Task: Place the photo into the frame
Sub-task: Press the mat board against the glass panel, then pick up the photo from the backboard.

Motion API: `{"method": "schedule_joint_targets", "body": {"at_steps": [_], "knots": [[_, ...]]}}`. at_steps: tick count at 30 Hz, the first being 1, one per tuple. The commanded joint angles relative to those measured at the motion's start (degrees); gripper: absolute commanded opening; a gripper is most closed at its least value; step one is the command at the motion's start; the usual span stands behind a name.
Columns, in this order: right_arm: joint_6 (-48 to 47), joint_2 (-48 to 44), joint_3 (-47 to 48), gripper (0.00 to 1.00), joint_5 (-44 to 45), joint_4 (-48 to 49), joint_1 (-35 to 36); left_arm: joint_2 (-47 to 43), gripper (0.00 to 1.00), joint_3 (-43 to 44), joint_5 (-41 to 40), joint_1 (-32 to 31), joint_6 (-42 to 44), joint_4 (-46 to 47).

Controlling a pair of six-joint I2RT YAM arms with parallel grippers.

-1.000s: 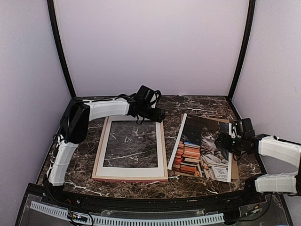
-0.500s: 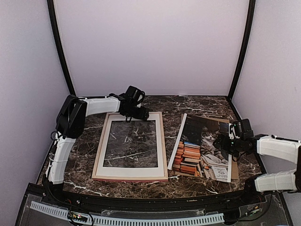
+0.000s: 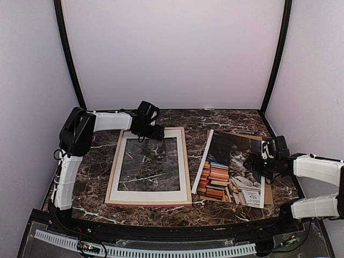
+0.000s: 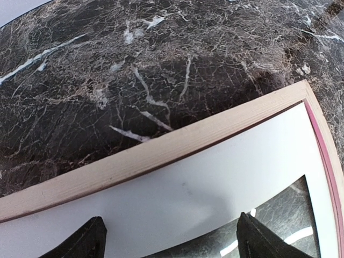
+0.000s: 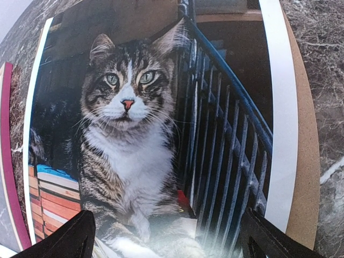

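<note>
Pickup of photo point(image 5: 129, 134): right gripper point(image 5: 169, 236) jaws apart; pinch paper edge only, not cardboard point(image 5: 303, 161). Left gripper point(image 4: 169, 242) agape over frame point(image 4: 161, 153).

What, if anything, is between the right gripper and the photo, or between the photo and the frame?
Nothing visible. The right gripper hangs open directly above the photo, which lies face up on a brown backing board. Only a strip of bare marble table separates the photo from the frame beside it.

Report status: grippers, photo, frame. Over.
Left gripper open above frame, far edge. Right gripper open above photo. Photo face up on cardboard, outside frame. Nothing blocking.
</note>
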Motion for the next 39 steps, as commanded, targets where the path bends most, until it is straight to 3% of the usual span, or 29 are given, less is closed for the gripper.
{"method": "schedule_joint_targets", "body": {"at_steps": [1,7,17,39], "knots": [[-0.4,0.4,-0.4,0.95,-0.5,2.2,-0.3,-5.3,0.87,-2.6,2.6,0.6,-0.4,1.3],[-0.6,0.6,0.0,0.95,-0.7,2.2,-0.4,-8.3,0.87,-3.5,6.8,0.5,-0.1,3.0],[-0.7,1.2,0.5,0.95,-0.9,2.2,-0.3,-11.4,0.87,-4.6,7.0,0.5,0.9,3.8],[-0.3,1.5,-0.2,0.95,-1.5,2.2,-0.3,-6.8,0.87,0.5,12.7,-5.5,2.2,5.2]]}}
